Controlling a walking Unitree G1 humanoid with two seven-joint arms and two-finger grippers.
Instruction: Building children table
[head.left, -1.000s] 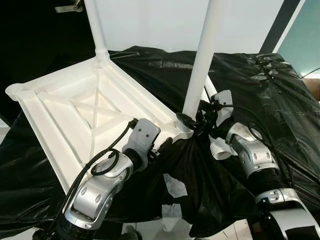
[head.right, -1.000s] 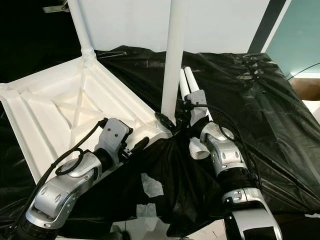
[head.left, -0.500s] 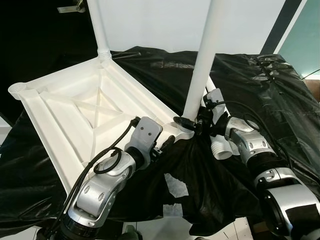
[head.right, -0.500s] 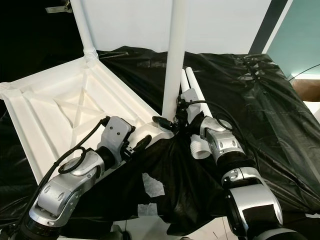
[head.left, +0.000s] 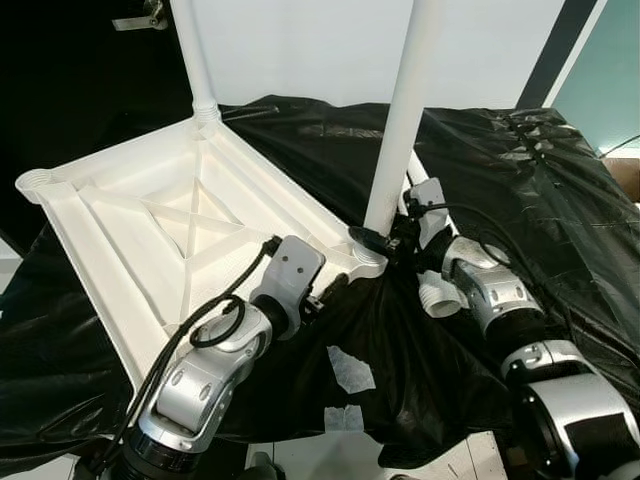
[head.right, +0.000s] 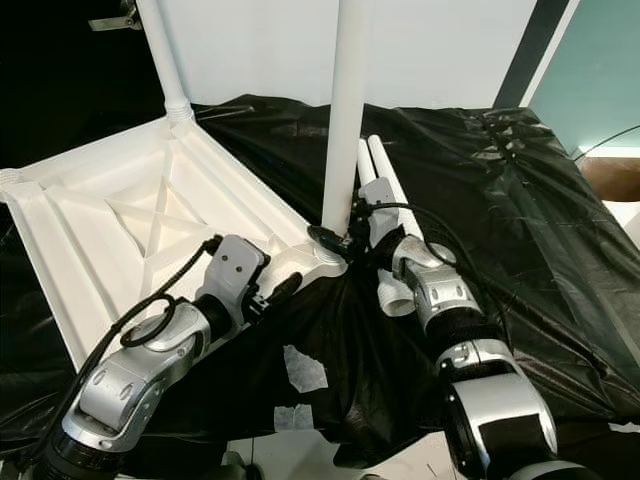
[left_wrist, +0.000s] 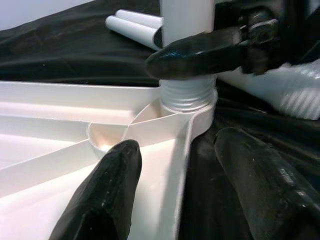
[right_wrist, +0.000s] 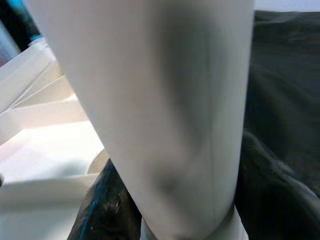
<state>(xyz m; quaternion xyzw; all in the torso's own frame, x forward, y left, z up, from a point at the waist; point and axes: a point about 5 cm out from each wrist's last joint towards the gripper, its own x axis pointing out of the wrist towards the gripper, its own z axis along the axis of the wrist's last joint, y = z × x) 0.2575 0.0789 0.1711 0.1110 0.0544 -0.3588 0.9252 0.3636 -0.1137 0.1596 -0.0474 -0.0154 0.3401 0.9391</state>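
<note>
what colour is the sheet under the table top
Black sheet, clearest in the right eye view.

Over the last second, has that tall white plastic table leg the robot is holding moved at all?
No. The tall white plastic leg is upright in the same corner socket of the white tabletop, with the right gripper clamped at its base.

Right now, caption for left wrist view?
Left gripper open at tabletop corner; right gripper clamps upright leg.

White tabletop (head.left: 150, 215) with a moulded cross pattern, white legs (head.left: 400, 110), glossy black sheet (head.left: 520, 180) over the desk, black fingers (left_wrist: 110, 190), silver arms (head.left: 200, 375)
</note>
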